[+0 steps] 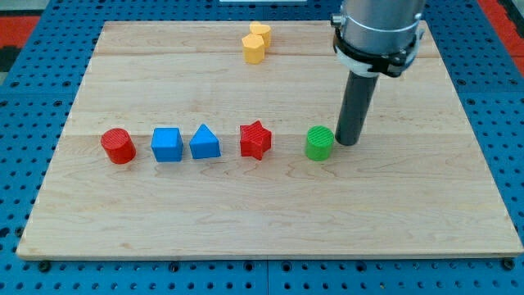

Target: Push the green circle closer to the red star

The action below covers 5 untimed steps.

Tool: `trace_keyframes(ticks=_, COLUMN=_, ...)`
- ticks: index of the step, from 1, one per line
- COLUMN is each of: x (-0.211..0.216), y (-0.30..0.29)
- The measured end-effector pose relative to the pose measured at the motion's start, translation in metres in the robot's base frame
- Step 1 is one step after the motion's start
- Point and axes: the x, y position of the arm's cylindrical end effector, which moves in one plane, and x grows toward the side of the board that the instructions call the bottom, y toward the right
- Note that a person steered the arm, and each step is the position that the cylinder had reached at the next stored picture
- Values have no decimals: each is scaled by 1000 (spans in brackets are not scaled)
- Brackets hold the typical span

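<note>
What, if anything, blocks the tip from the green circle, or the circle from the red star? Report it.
Nothing visible does. My tip sits right beside the green circle, on the view's right, with no block between. The bare strip of board from the circle to the red star on its left holds nothing either.

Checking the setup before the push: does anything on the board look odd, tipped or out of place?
Nothing stands out. The red cylinder, blue cube, blue triangle, red star and green circle sit in a row; my tip is beside the circle.
</note>
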Motion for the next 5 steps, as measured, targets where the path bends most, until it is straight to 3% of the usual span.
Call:
trace_keyframes(ticks=1, x=37, y=-20)
trace_keyframes(ticks=3, x=2, y=-22)
trace_keyframes(ticks=4, x=-22, y=13)
trace_keyframes(ticks=5, x=-31, y=-12)
